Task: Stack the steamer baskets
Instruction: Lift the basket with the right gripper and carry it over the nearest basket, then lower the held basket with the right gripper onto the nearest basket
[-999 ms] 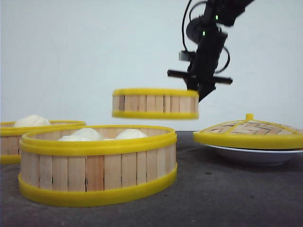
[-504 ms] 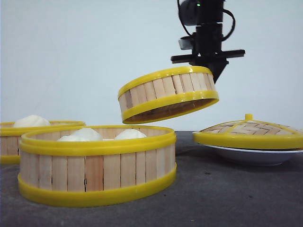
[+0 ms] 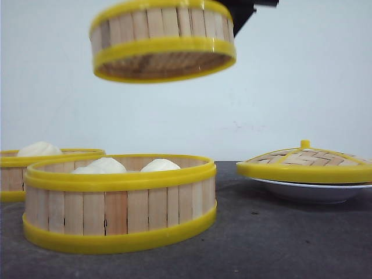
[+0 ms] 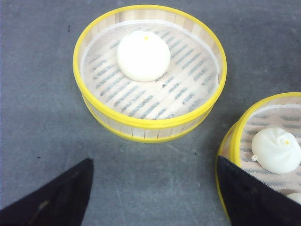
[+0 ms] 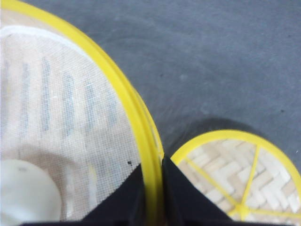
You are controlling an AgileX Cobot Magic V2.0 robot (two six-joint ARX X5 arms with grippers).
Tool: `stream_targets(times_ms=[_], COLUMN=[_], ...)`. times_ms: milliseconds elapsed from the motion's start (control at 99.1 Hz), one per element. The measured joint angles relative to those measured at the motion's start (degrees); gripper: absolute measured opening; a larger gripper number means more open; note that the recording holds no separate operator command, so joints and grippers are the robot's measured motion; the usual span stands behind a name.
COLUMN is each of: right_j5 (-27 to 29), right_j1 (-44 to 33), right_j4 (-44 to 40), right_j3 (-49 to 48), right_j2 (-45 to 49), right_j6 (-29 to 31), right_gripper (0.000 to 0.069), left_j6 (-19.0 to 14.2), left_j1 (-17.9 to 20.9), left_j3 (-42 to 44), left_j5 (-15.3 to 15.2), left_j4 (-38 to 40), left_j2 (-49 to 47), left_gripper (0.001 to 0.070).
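Dark grey table [image 3: 279, 244] across the whole lower scene, pale wall behind.

Nearest and biggest: a steamer basket with buns [image 3: 119, 200] standing left of centre on the table, two or three white buns [image 3: 160, 165] showing above its yellow rim. Seen again at the edge of the left wrist view [image 4: 268, 150], a bun inside on a white liner.

Held basket [image 3: 163, 39] high in the air, above the near basket and well clear of it, tilted slightly so the slatted underside shows. Clamped at its right rim by the right gripper [image 5: 153, 197] — one dark finger [image 5: 124, 195] inside the wall, the other outside, the yellow rim [image 5: 141, 136] pinched between them. Only a black tip of that gripper visible in the front view, at the top edge. On the basket's mesh liner, a pale round bun, blurred.

Far-left basket [image 3: 35, 168] on the table behind the near one, partly cut off by the frame, a single bun [image 3: 39, 149] on top. Same basket in the left wrist view [image 4: 149, 70], one bun off-centre on the liner.

On the right, the domed woven lid [image 3: 305, 163] with yellow rim and knob, resting on a shallow white dish [image 3: 308, 192].

Left gripper [image 4: 155, 193] spread wide, holding nothing — hanging over bare table, the far-left basket beyond the fingertips, no contact.
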Motion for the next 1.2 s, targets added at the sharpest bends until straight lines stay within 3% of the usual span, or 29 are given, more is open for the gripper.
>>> stream_targets(times_ms=[242, 434, 565, 908, 1200], right_j5=[1.40, -5.03, -6.12, -9.84, -12.74], right_j1=[2.47, 2.51, 2.64, 2.56, 3.28], right_j4=[1.42, 13.97, 18.75, 33.38, 42.34], right_j3=[-18.97, -38.91, -48.61, -60.17, -61.18], right_j2=[-12.24, -25.11, -30.03, -29.64, -28.15], right_j6=[0.00, 0.04, 0.02, -0.44, -1.25], right_gripper=[0.0021, 0.0021, 0.0021, 0.0021, 0.0021], left_j6=[0.02, 0.00, 0.02, 0.02, 0.00], left_j1=[0.00, 0.00, 0.00, 0.00, 0.00], left_j3=[0.00, 0.00, 0.00, 0.00, 0.00], left_j5=[0.00, 0.02, 0.02, 0.02, 0.02], left_j4=[-0.04, -0.04, -0.07, -0.07, -0.09], left_j2=[0.00, 0.00, 0.00, 0.00, 0.00], left_gripper=[0.0508, 0.0508, 0.0508, 0.0508, 0.0508])
